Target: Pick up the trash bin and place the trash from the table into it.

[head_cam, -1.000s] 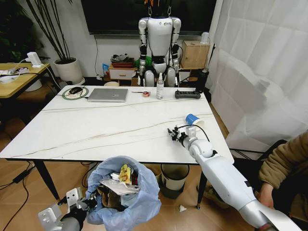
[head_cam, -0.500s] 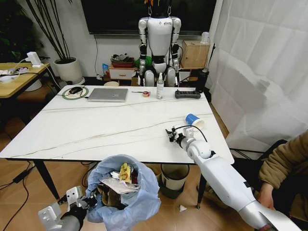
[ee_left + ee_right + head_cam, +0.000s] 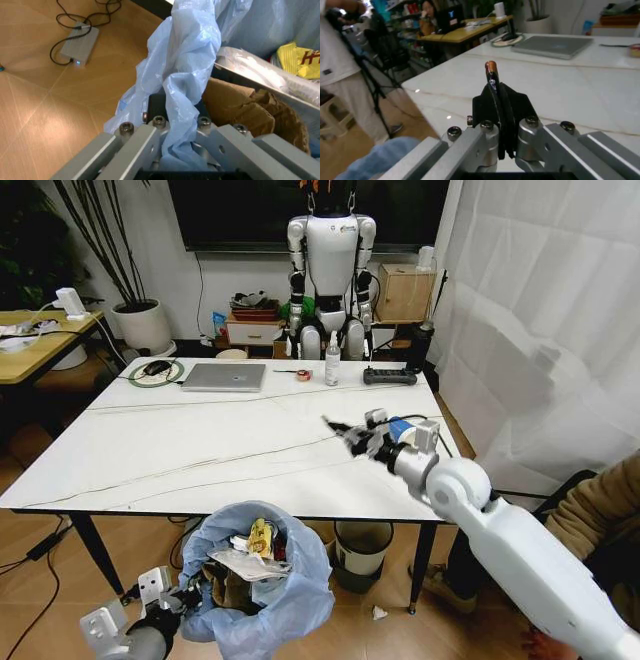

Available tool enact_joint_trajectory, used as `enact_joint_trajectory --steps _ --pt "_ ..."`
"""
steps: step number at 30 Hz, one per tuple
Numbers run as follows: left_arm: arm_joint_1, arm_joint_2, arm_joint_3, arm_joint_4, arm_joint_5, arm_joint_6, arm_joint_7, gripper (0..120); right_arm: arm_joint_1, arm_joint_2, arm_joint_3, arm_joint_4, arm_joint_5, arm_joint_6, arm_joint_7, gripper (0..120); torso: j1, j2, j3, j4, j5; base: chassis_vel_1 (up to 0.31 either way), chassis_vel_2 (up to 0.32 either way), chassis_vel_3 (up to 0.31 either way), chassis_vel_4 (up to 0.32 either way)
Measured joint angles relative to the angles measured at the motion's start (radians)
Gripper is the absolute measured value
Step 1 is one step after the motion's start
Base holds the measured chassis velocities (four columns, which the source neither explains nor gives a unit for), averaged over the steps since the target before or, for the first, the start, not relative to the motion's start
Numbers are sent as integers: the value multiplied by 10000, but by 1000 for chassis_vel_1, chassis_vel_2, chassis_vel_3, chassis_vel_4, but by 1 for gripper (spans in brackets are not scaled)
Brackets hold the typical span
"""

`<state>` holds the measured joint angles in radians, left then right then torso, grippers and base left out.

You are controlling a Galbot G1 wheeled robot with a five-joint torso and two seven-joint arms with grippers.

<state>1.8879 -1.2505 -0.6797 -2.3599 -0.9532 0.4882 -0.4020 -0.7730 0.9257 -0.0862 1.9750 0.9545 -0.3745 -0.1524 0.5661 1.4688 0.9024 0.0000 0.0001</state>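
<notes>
Since a second ago my right arm has lifted off the bench (image 3: 180,450) and swung toward my left; right pincer (image 3: 338,430) now hangs above the marble top instead of sitting low by the near right edge. Bin and left arm haven't shifted.

Right pincer: fingers pressed together on a thin dark strip (image 3: 496,101) with a brown tip, standing upright between the pads. Probably the black tube from the trash, but I can't say for sure what it is.

Left pincer (image 3: 165,605): down below bench height in front of the bench, clamped on the rim of the trash bin (image 3: 285,600). The left wrist view shows the blue liner bunched between the fingers.

Progress:
- Bin is picked up and held below the near bench edge.
- Already in it: brown cardboard (image 3: 240,108), clear plastic tray (image 3: 265,73), yellow wrapper (image 3: 260,540), some white paper.
- Blue paper cup (image 3: 400,428) is at the right side of the bench, partly hidden behind my right wrist; can't tell if it's touching the pincer.
- No other litter visible on the marble. Laptop, spray bottle, handheld controller at the far end aren't trash.

My read: nearly done. Left to do: drop the strip into the bin, then collect the cup.
</notes>
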Motion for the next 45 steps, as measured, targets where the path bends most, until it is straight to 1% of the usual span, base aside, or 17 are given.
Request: enact_joint_trajectory --steps 2,6,9,10,13,20,25,26,31,32,33,37,39,40,43,44,45 --pt "-3 -12 0 -4 -1 4 -4 0 -76 -54 -211 266 37 60 -15 0 0 0 -1 -1 -1 0 0 0 0" --pt "-9 -66 2 -24 -2 16 -8 0 -266 -146 -1372 1007 45 226 -3 0 -1 1 0 0 -1 0 0 0 0" --pt "-17 -76 -3 -31 -1 24 -10 0 -277 -72 -2185 1174 -54 324 155 0 0 1 0 0 -2 0 0 0 0" --pt "-17 -76 -3 -31 -1 24 -10 0 -277 -72 -2185 1174 -54 324 155 0 0 1 0 0 -2 0 0 0 0" --pt "-82 -105 -6 -32 -3 27 -11 0 -203 86 -2836 1029 -239 378 423 0 -1 1 0 1 -3 0 0 0 0" --pt "-101 -75 -4 -38 -61 38 -18 0 6 238 -2978 583 -581 433 574 1 0 1 0 1 -2 0 0 0 0" --pt "-122 -37 37 -42 -78 39 -19 0 -158 122 -2776 524 -725 453 657 21 0 1 0 0 -2 0 0 0 0" --pt "-122 -37 37 -42 -78 39 -19 0 -158 122 -2776 524 -725 453 657 21 0 1 0 0 -2 0 0 0 0" --pt "-197 8 58 -9 -143 52 -32 0 -272 110 -2585 588 -766 468 734 43 0 1 0 -1 -2 0 0 0 0" --pt "-197 8 58 -9 -143 52 -32 0 -272 110 -2585 588 -766 468 734 43 0 1 0 -1 -2 0 0 0 0" --pt "-198 8 62 0 -144 54 -33 0 -274 136 -2504 603 -760 472 766 46 0 1 0 -2 -2 0 0 0 0" --pt "-198 -7 85 76 -141 55 -37 0 -67 534 -1579 346 -877 511 1162 65 0 1 1 -1 -2 0 0 0 0" --pt "-200 -12 87 83 -141 56 -37 0 -23 604 -1448 260 -991 517 1252 66 0 1 0 0 -1 0 0 0 0" --pt "-214 -29 96 99 -141 56 -37 0 105 802 -1033 5 -1257 496 1519 73 0 1 1 0 -1 0 0 0 0" --pt "-238 -35 108 124 -142 55 -37 0 289 1136 -187 -549 -1546 19 2034 86 0 1 1 1 -2 0 0 0 0" --pt "-243 -34 109 131 -143 56 -37 0 323 1208 43 -761 -1650 -148 2177 88 1 1 1 2 -1 0 0 0 0" --pt "-255 -24 108 139 -146 56 -39 0 353 1300 415 -1122 -1839 -470 2410 94 1 0 1 0 -1 0 0 0 0"
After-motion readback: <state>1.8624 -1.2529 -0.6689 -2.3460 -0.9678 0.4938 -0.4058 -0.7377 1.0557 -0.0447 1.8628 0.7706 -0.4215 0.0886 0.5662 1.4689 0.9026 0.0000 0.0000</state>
